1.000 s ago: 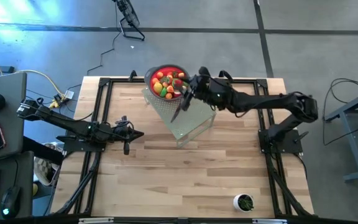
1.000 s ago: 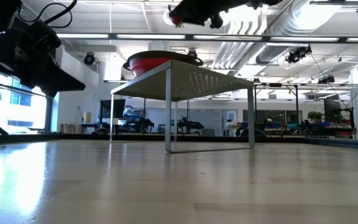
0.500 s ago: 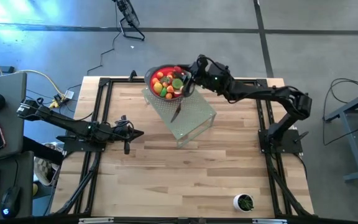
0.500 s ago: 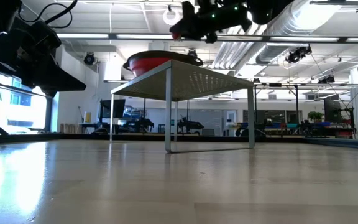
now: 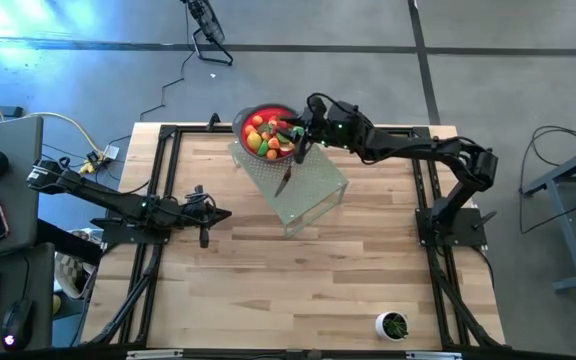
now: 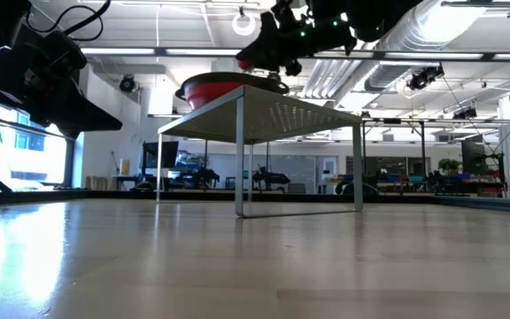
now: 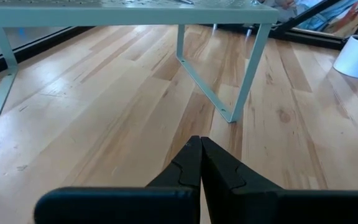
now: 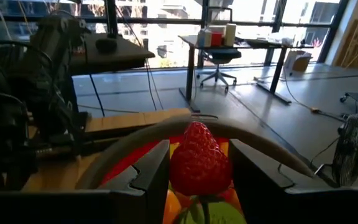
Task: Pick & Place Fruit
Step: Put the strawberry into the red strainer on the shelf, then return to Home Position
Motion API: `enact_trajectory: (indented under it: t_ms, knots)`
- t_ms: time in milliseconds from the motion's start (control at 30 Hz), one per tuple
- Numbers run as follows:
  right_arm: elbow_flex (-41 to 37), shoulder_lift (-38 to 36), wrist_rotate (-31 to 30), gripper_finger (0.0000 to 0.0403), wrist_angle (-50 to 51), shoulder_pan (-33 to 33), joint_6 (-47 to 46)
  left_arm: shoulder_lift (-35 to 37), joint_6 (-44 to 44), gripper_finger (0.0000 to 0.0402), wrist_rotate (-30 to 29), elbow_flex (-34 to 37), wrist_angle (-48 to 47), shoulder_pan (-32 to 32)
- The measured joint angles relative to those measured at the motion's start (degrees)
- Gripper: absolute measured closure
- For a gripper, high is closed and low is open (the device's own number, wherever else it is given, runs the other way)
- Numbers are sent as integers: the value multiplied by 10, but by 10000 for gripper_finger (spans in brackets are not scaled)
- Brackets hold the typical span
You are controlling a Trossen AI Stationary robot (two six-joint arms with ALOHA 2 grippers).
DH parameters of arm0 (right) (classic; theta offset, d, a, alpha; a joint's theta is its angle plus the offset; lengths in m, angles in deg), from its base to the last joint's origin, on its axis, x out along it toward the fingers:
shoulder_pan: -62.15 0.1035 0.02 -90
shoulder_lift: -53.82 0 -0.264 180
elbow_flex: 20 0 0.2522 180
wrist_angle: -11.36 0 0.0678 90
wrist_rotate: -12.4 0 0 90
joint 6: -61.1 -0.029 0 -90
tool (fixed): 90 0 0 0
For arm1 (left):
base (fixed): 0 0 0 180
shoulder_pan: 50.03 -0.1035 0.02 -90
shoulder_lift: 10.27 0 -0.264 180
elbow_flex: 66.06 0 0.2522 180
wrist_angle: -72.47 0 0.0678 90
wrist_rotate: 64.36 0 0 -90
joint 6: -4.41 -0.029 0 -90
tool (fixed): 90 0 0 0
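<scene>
A red bowl (image 5: 266,132) heaped with small toy fruit (image 5: 260,138) stands on the far end of a perforated metal stand (image 5: 308,195). My right gripper (image 5: 299,131) hovers level over the bowl's right rim, shut on a red strawberry (image 8: 196,163). In the low view the gripper (image 6: 257,55) hangs just above the bowl (image 6: 212,89). At the table's left, my left gripper (image 5: 206,217) is shut on nothing, low over the wood (image 7: 200,142). My right gripper pinches the strawberry by its two sides (image 8: 178,167) between its two fingers (image 8: 151,171). The fingers lie level and come from the table's right. The strawberry is lifted clear, over the bowl's rim (image 8: 129,144).
A silver knife (image 5: 285,179) lies on the stand next to the bowl. A small white cup with green contents (image 5: 392,325) stands near the table's front right. Black frame rails (image 5: 158,170) run along both table sides. Bare wood lies between the stand and the near edge.
My right gripper has moved a little toward the table's far side and sunk a little, carrying the strawberry lower over the bowl's rim. Its grip has stayed the same.
</scene>
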Motion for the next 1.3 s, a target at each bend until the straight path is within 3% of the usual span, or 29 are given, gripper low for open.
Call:
enact_trajectory:
  t_ms: [433,667,800,933,1300]
  knots:
    - [0,0,3,256,2,7,-1,0,1,402,0,0,0,0]
    - [0,0,35,256,2,8,-1,0,0,402,0,0,0,0]
    - [0,0,11,255,1,8,-1,0,0,402,0,0,0,0]
    - [0,0,-13,245,2,7,-16,0,0,402,0,0,1,0]
    - [0,0,0,204,7,11,-25,0,0,402,0,0,1,0]
